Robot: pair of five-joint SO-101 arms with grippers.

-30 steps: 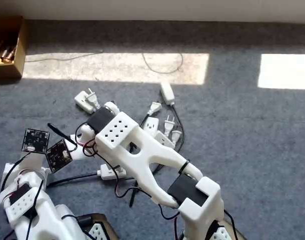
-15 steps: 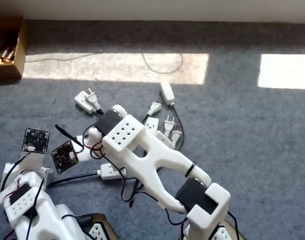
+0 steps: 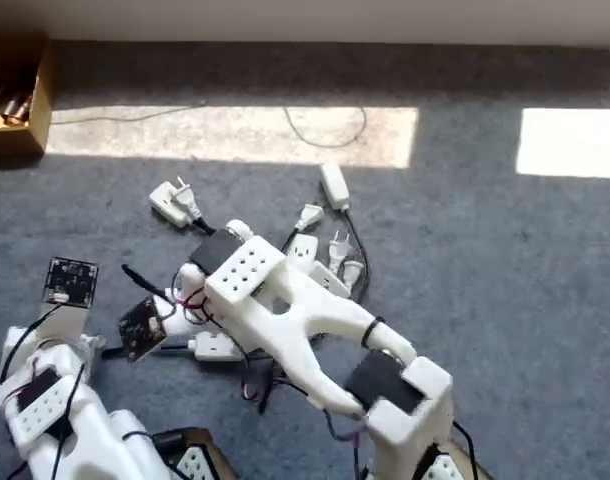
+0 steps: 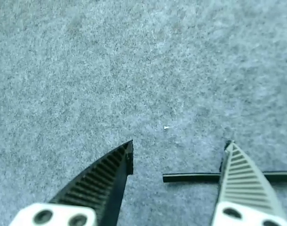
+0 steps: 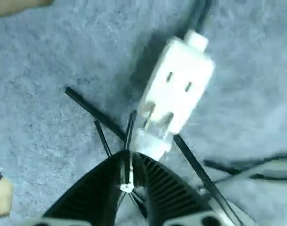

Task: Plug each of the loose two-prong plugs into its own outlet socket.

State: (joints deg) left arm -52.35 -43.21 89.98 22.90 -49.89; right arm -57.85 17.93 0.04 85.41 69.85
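Fingers (image 5: 164, 188) of right gripper (image 5: 132, 162) nearly closed, pinching white plug (image 5: 152, 137) at its rear | plug touching face of outlet socket (image 5: 179, 84), beside its free slot pair | advice: hold prongs square to slots, push straight, no twist | left gripper (image 4: 177, 146) spread wide, holding nothing, over black cable (image 4: 190, 177), apart from socket | no readable print

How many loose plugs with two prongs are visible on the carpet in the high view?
4. One plug lies by the white block at the picture's left; one just beyond the right arm; two close together, slightly right of that one. The arm may hide more.
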